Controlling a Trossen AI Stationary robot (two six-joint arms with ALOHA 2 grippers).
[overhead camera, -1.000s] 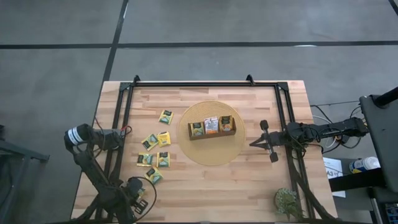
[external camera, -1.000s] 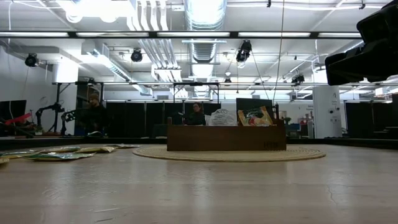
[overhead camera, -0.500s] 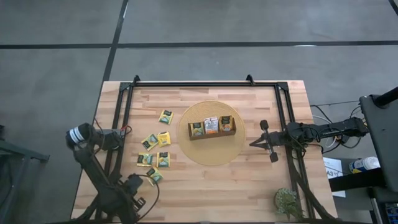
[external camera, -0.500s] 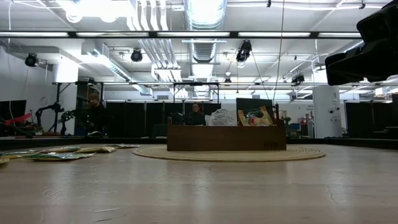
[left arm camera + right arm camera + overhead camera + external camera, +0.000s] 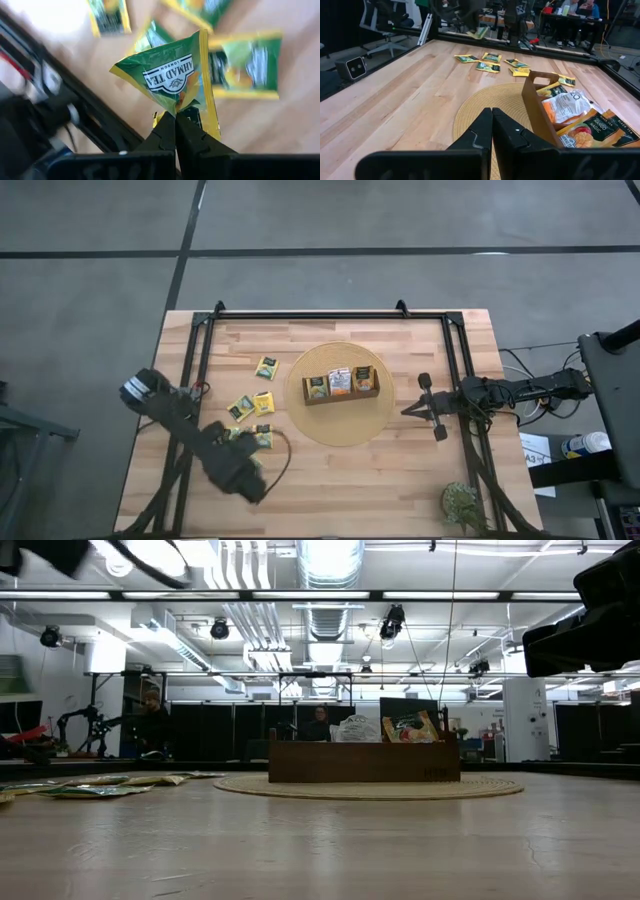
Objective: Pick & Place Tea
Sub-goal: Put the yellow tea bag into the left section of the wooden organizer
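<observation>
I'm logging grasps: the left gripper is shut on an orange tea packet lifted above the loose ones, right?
Not quite: the packet pinched in the left gripper is green with a yellow edge, not orange, as the left wrist view shows. It is held above the loose packets on the table.

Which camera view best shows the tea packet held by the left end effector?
The left wrist view: the green tea packet fills the frame, pinched at its lower edge by the left end effector. The high view hides it under the arm, the right wrist view shows a far-off speck, and the low view shows only a blurred part of it at the left edge.
</observation>
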